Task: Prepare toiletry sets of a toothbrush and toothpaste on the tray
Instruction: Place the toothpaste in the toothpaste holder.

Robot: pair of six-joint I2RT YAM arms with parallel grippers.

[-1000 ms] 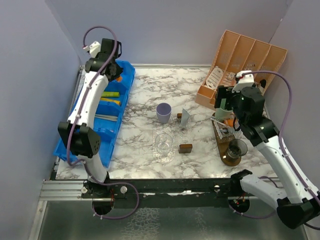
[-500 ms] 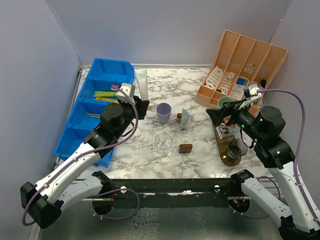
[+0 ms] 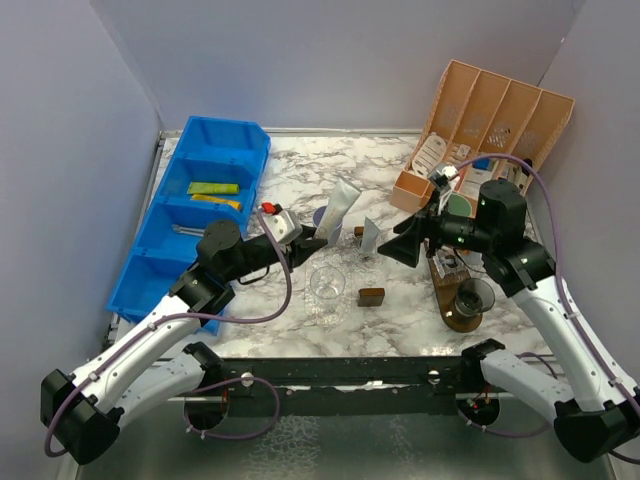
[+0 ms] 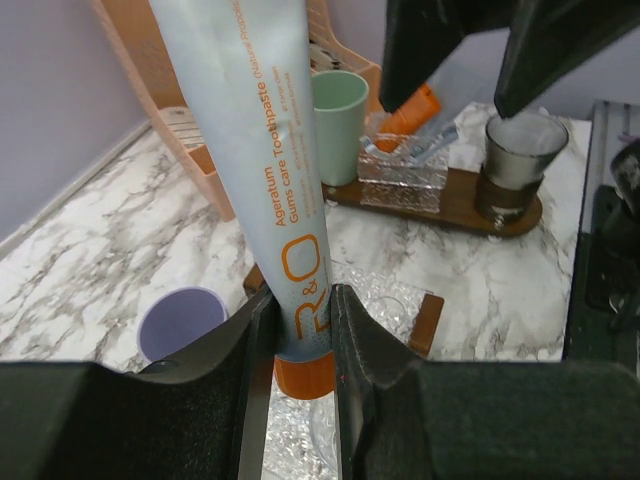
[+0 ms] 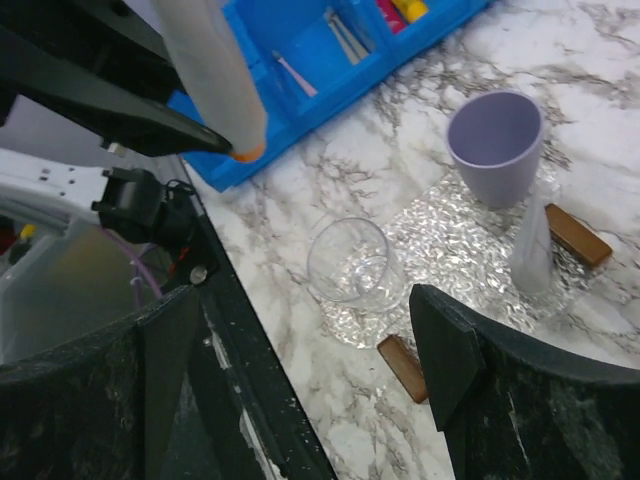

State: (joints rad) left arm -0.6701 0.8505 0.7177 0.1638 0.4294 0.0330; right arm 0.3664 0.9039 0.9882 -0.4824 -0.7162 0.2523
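Observation:
My left gripper (image 3: pixel 316 236) is shut on a pale toothpaste tube (image 3: pixel 341 205) with an orange cap, held tilted over the lilac cup (image 3: pixel 326 228). In the left wrist view the tube (image 4: pixel 268 150) sits between my fingers (image 4: pixel 300 300), above the lilac cup (image 4: pixel 180 322). A clear cup (image 3: pixel 327 283) stands on the textured glass tray (image 3: pixel 352 268). A small grey tube (image 3: pixel 370 236) stands upright on that tray. My right gripper (image 3: pixel 396 246) is open and empty just right of it. In the right wrist view it points toward the clear cup (image 5: pixel 350 265).
A wooden tray (image 3: pixel 447 300) at the right holds a mint green cup (image 3: pixel 456 205), a smoky dark cup (image 3: pixel 474 297) and a crystal holder (image 3: pixel 450 263). A blue bin (image 3: pixel 200 200) with tubes and toothbrushes is at the left. An orange organiser (image 3: pixel 490 115) stands at the back right.
My left arm swung from the blue bin to the table's middle, carrying the toothpaste tube over the lilac cup. My right gripper moved left from the wooden tray toward the glass tray.

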